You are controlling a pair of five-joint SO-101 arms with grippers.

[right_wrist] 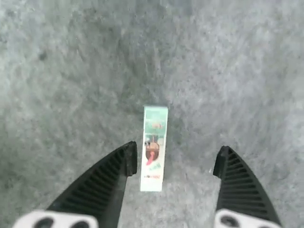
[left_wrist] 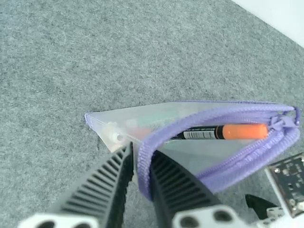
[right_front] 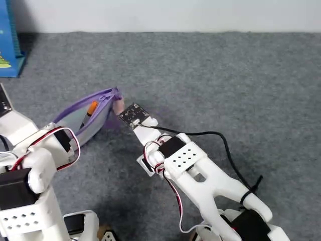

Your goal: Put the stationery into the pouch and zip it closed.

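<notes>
While the grey mat [right_front: 241, 75] spreads across the whole table, your two white arms come in from the near edge. The left arm [right_front: 30, 170] is at the near left and the right arm [right_front: 200, 170] runs in from the near right towards the middle.

The translucent pouch [left_wrist: 156, 118] with the purple zip lies left of centre in the high view. Its mouth gapes open. Your left gripper [left_wrist: 140, 154] is closed down to a narrow slit and pinches the pouch's zip edge at one end of the opening.

A blue object [right_front: 7, 40] stands at the far left corner against the white wall [right_front: 175, 15].

The right arm's camera board [right_front: 134, 115] sits just beside the pouch's other end.

Inside the pouch you can see a black pen [left_wrist: 223, 132] with an orange cap, lying along the zip.

Your right gripper [right_wrist: 176, 151] is spread wide and holds nothing. On the mat between its fingers lies a small pale-green box [right_wrist: 154, 148] with a red picture on it. It is close beside one finger and well off the other.
</notes>
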